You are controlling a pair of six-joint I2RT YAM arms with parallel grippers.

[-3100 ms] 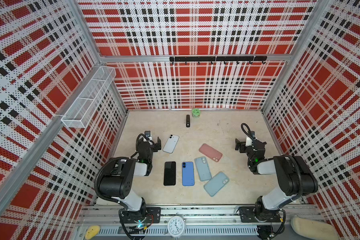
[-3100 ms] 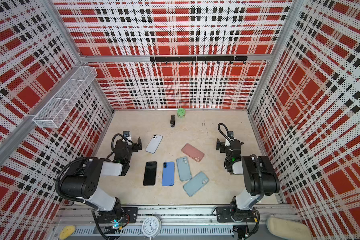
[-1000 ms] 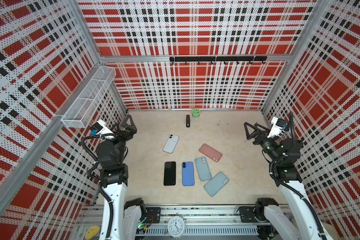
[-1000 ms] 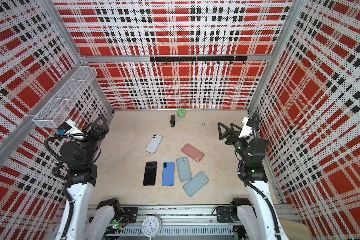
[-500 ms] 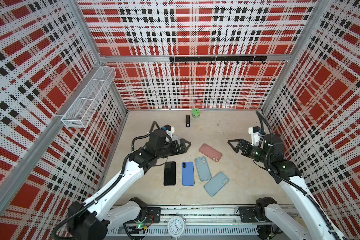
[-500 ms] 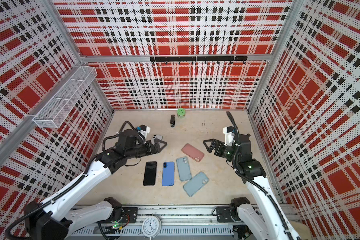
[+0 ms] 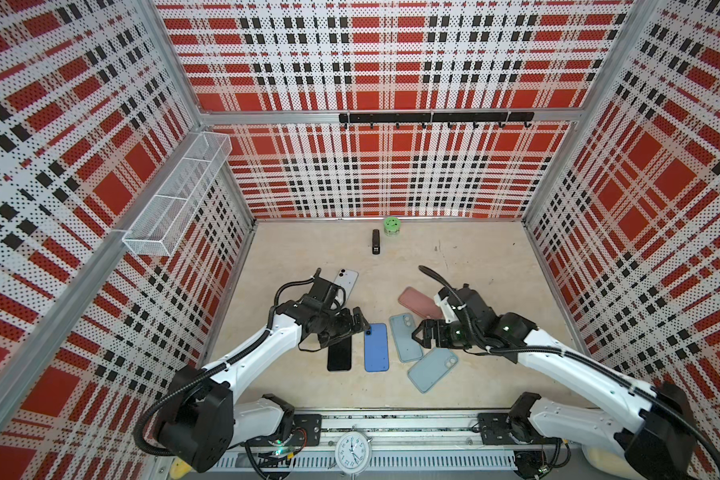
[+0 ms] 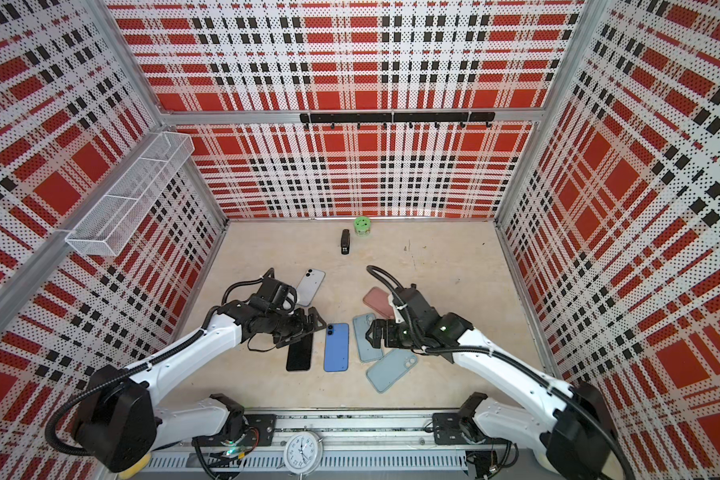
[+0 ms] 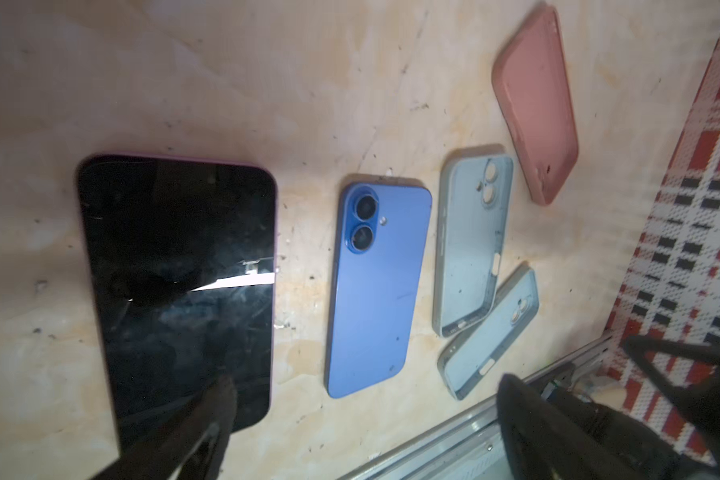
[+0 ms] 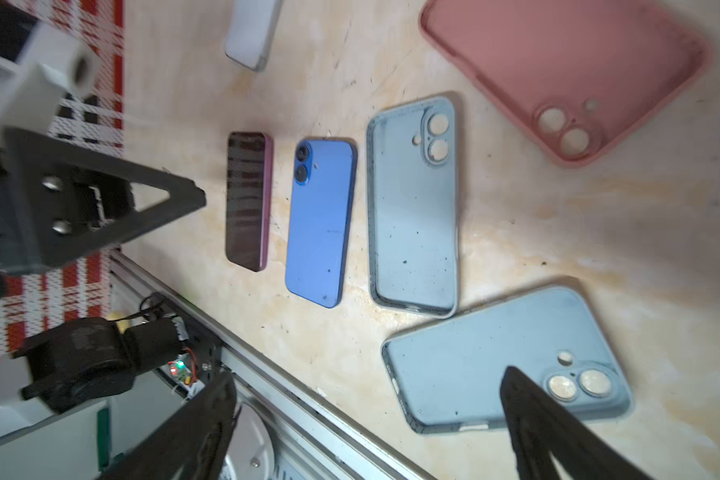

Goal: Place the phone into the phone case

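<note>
Over the beige tabletop [image 7: 474, 266], the left gripper [image 7: 360, 322] hangs spread wide and empty above the black phone [image 7: 339, 353]. The right gripper [image 7: 417, 336] gapes empty over a pale blue case [image 7: 402, 340].

No legible text, clock dial [image 7: 352, 452] numerals too small to read
</note>
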